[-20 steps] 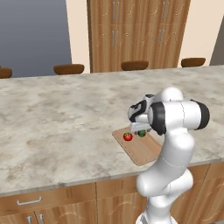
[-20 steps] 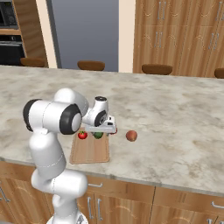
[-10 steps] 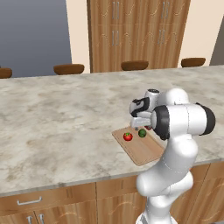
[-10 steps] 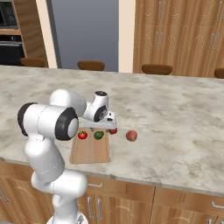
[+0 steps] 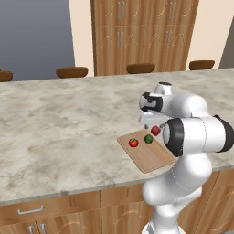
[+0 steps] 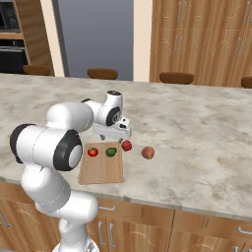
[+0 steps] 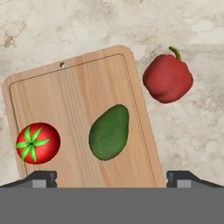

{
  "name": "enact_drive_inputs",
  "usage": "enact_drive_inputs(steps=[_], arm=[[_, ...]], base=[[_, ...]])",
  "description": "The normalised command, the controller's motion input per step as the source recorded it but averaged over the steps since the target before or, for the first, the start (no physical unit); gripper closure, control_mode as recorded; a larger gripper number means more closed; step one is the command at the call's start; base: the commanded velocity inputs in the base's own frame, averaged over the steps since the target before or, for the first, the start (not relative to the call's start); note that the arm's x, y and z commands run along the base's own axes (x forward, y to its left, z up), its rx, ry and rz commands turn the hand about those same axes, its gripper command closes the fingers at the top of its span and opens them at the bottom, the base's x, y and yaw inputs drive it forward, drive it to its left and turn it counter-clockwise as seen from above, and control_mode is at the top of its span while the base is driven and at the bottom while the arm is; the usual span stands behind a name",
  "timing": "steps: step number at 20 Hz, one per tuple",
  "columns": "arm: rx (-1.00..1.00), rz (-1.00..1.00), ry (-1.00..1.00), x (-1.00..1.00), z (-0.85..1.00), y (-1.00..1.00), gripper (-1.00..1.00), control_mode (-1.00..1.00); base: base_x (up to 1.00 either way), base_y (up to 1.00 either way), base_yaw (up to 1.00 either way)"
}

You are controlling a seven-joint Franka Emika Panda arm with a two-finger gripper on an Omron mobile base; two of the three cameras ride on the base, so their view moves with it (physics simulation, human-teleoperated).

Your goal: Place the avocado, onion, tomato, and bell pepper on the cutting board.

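on the marble counter (image 6: 206, 147) near its front edge lies the cutting board (image 6: 101, 170), a light wooden rectangle with a small hole at one end. tomato (image 6: 93, 152) sits on the board, green stem up. avocado (image 6: 111, 152) lies on the board next to the tomato, apart from it, closer to the board's long edge. bell pepper (image 6: 127, 145), red with a green stem, rests on the counter just off that same long edge, not on the board. onion (image 6: 148, 152), pinkish-tan, is on the counter further out past the pepper, apart from it and off the board.

gripper (image 6: 114, 132) hangs above the board and pepper area, pointing down, jaws spread wide with nothing between them. hand view looks straight down: cutting board (image 7: 78, 109) with tomato (image 7: 37, 143) and avocado (image 7: 109, 132) side by side, bell pepper (image 7: 167, 79) on bare counter beside the board edge, fingertips (image 7: 41, 178) far apart at the bottom corners, gripper (image 7: 112, 179) empty.

left base view: cutting board (image 5: 153, 157), tomato (image 5: 133, 142), avocado (image 5: 148, 139), bell pepper (image 5: 156, 130) partly tucked behind the arm.
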Motion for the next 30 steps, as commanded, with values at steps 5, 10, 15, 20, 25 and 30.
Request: enact_drive_inputs(steps=[5, 10, 15, 20, 25, 30], arm=[[0.00, -0.11, 0.06, -0.12, 0.36, -0.13, -1.00, -1.00], [0.00, -0.18, 0.17, 0.02, 0.07, -0.08, -1.00, -1.00], [0.00, -0.16, 0.12, 0.16, 0.00, -0.11, -1.00, -1.00], [0.00, -0.06, 0.00, 0.26, 0.00, -0.11, -1.00, -1.00], [0.00, -0.01, 0.00, 0.34, -0.01, -0.21, -1.00, -1.00], [0.00, 0.00, 0.01, 0.30, -0.10, -0.04, -1.00, -1.00]], base=[[0.00, 0.00, 0.00], [0.00, 0.00, 0.00], [0.00, 0.00, 0.00], [0.00, 0.00, 0.00], [0.00, 0.00, 0.00], [0.00, 0.00, 0.00]])
